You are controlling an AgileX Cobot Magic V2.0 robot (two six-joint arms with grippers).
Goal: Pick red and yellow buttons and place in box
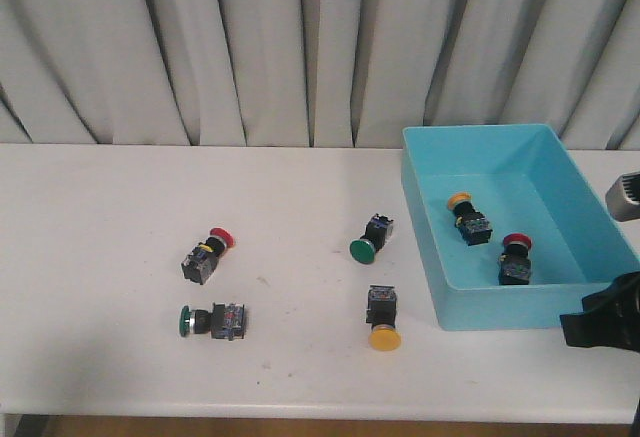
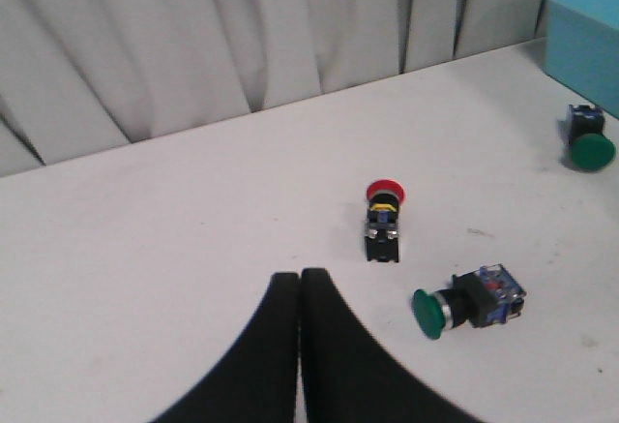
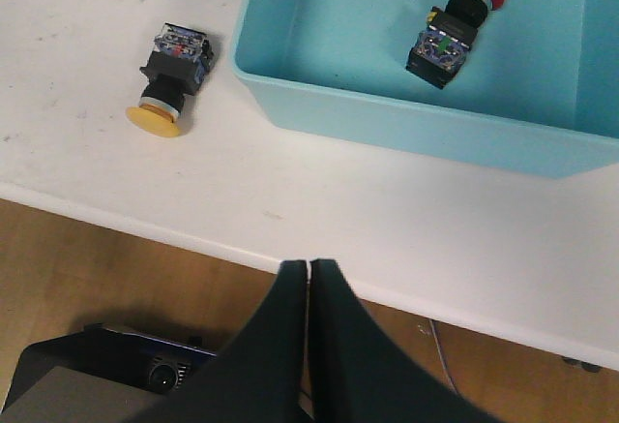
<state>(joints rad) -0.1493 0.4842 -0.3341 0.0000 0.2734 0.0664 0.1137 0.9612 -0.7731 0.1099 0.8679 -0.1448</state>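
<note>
Front view: you've got the box [image 1: 600, 219] on the right w/ two buttons already in it, a yellow-capped one [image 1: 467, 215] toward the back and a red-capped one [image 1: 516, 259] nearer the front wall. Still out on the bench [image 1: 90, 257]: a red button [image 1: 208, 254] on the left, lying on its side w/ cap pointing back-right, and a yellow button [image 1: 384, 318] just left of the box's front-left corner, cap toward the front edge. Two green ones [image 1: 372, 238] [image 1: 213, 320] aren't yours. Only a dark bit of the right arm [image 1: 603, 319] shows at the frame edge; left arm isn't in shot.

Left wrist view: left claw [image 2: 301, 280] is pinched shut, holding nothing. The red button [image 2: 383, 221] lies ahead of it and a little off to one side, long axis running roughly away from the claw, cap at the far end. So left arm is the nearer one for red, I'd judge. A green one [image 2: 469, 300] lies close beside it; mind that. Box corner [image 2: 584, 41] is cut off at the frame edge.

Right wrist view: right claw [image 3: 308, 275] also closed & empty, hanging out past the bench's front edge. The yellow button [image 3: 170, 79] is ahead and well off to the side, just beside the box wall [image 3: 406, 126], cap facing the bench edge. Right arm's nearer for that one. The 2nd boxed button is mostly cropped out.
</note>
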